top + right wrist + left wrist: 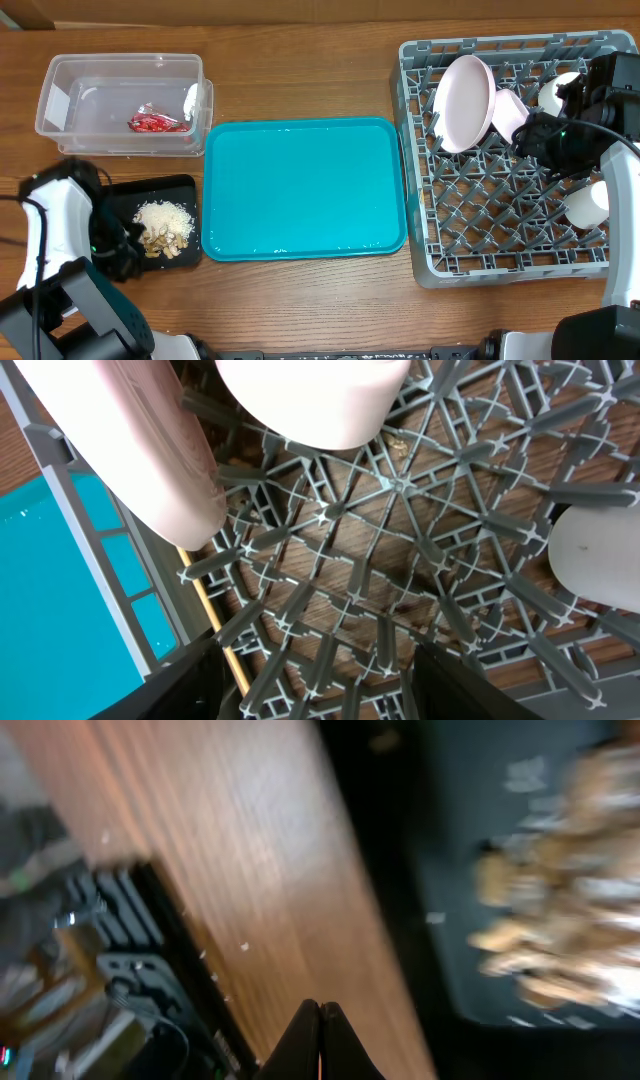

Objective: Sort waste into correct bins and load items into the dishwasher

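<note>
Right pincer (318, 688) hangs spread and empty over the dish rack (408, 170); a chopstick (212, 625) lies inside it along the wall facing the teal tray (300, 190), well away from the fingers; left pincer (320, 1042), pressed together, sits far off by the black tray (150, 188).

The wooden table (300, 80) is carrying four containers directly on its surface. The clear plastic tub (120, 60) is sitting far left, the black tray (150, 190) near left, the teal serving tray (300, 185) is lying centrally — just beside both — and the grey dish rack (420, 250) is standing at right.
</note>
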`<action>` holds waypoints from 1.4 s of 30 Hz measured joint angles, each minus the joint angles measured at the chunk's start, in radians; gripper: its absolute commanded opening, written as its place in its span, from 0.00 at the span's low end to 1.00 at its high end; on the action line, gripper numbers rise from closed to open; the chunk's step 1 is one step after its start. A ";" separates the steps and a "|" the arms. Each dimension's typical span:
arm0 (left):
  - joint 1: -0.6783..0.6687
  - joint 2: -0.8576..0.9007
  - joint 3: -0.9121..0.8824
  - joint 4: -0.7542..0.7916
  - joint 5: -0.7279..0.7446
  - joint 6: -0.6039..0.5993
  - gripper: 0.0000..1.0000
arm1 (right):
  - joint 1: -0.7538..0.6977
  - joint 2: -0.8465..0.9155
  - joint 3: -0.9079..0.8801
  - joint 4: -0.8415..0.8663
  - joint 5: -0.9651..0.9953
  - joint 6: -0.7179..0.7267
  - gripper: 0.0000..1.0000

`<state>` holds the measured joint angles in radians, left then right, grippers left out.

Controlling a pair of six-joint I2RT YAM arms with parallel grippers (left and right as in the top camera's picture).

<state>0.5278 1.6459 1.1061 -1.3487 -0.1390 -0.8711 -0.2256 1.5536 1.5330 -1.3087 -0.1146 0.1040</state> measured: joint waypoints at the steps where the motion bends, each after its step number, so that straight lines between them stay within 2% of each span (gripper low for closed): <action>1: 0.009 0.000 -0.024 0.012 -0.002 -0.015 0.04 | 0.000 0.000 0.000 0.000 0.000 0.000 0.63; 6: 0.082 0.000 -0.087 0.069 -0.023 -0.070 0.04 | 0.000 0.000 0.000 0.000 0.000 0.000 0.63; 13: 0.154 0.001 -0.124 0.204 -0.044 -0.080 0.04 | 0.000 0.000 0.000 0.001 0.000 0.000 0.63; 23: 0.155 0.004 -0.199 0.398 -0.045 -0.078 0.04 | 0.000 0.000 0.000 -0.001 0.000 0.000 0.63; 42: 0.155 0.004 -0.209 0.604 0.147 -0.064 0.04 | 0.000 0.000 0.000 -0.004 0.000 0.000 0.63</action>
<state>0.6827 1.6497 0.8970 -0.7448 0.0082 -0.9356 -0.2256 1.5536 1.5330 -1.3128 -0.1146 0.1040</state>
